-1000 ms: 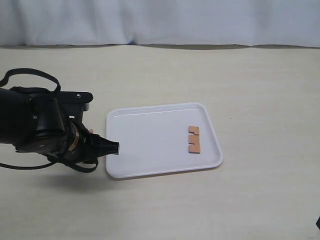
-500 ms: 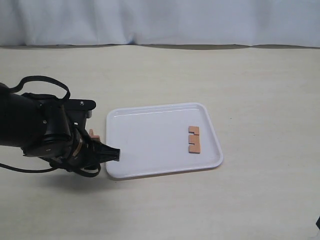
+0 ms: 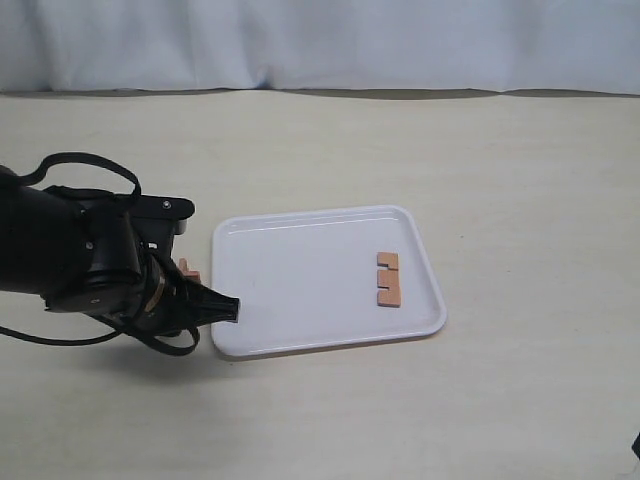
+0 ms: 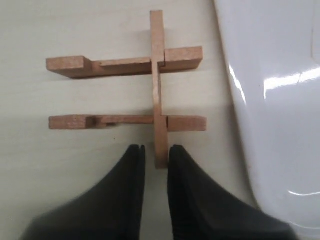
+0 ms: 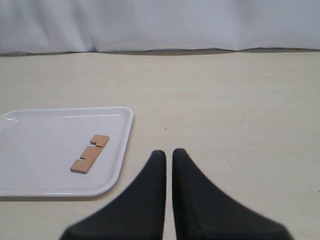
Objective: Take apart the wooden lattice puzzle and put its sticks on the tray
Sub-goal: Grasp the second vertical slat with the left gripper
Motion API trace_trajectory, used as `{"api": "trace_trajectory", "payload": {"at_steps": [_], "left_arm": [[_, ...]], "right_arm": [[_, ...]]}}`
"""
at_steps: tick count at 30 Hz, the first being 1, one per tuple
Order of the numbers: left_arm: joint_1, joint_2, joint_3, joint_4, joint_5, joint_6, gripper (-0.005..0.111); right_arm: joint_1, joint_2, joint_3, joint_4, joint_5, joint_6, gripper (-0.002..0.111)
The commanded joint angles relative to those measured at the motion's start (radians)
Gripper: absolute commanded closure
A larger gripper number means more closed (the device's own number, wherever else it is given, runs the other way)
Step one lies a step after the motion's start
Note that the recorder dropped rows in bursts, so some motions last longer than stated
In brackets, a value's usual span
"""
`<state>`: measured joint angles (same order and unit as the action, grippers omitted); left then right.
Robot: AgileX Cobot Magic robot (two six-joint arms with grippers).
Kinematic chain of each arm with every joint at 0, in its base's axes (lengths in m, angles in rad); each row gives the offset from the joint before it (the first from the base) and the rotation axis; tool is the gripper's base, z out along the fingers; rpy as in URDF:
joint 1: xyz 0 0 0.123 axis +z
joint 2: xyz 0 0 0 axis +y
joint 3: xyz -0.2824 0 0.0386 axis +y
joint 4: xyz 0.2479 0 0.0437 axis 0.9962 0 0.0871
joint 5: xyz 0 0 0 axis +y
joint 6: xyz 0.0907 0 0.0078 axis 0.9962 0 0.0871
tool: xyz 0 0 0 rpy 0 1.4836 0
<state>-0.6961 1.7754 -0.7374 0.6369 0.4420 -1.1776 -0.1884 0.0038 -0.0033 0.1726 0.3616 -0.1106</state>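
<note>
Beside the tray's (image 3: 300,290) left edge lies the wooden lattice puzzle (image 4: 150,90), made up of two parallel sticks crossed by a third. In the exterior view only a corner of the puzzle (image 3: 187,270) shows behind my left arm (image 3: 90,265). My left gripper (image 4: 156,150) is low over it and narrowly open. The crossing stick's near end (image 4: 160,157) sits between the fingertips, against one finger and clear of the other. One loose notched stick (image 3: 388,278) lies flat on the right part of the tray. My right gripper (image 5: 169,152) is shut on nothing, away from the tray (image 5: 40,145).
A white cloth backdrop (image 3: 320,45) runs along the table's far edge. The beige tabletop (image 3: 520,180) stretches bare around the tray. The tray's rounded rim (image 4: 240,100) passes close beside my left fingers.
My left arm has moved slightly down, then nearly settled. The stick on the tray has not moved.
</note>
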Motion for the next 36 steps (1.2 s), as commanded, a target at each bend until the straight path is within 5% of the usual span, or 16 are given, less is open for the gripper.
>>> {"api": "trace_trajectory", "payload": {"at_steps": [1, 6, 28, 33, 36], "left_arm": [[0.002, 0.002, 0.004, 0.006, -0.008, -0.009, 0.089], [0.002, 0.002, 0.004, 0.006, -0.013, -0.009, 0.078], [0.002, 0.014, 0.004, 0.024, -0.022, -0.009, 0.079], [0.002, 0.043, 0.004, 0.035, -0.022, -0.003, 0.107], [0.002, 0.035, 0.004, 0.035, -0.025, -0.003, 0.107]], "right_arm": [[-0.007, -0.004, 0.003, 0.003, 0.002, -0.002, 0.104], [-0.007, -0.004, 0.003, 0.003, 0.002, -0.002, 0.104], [-0.007, -0.004, 0.003, 0.003, 0.002, -0.002, 0.104], [-0.007, -0.004, 0.003, 0.003, 0.002, -0.002, 0.104], [-0.007, -0.004, 0.003, 0.003, 0.002, -0.002, 0.104]]}}
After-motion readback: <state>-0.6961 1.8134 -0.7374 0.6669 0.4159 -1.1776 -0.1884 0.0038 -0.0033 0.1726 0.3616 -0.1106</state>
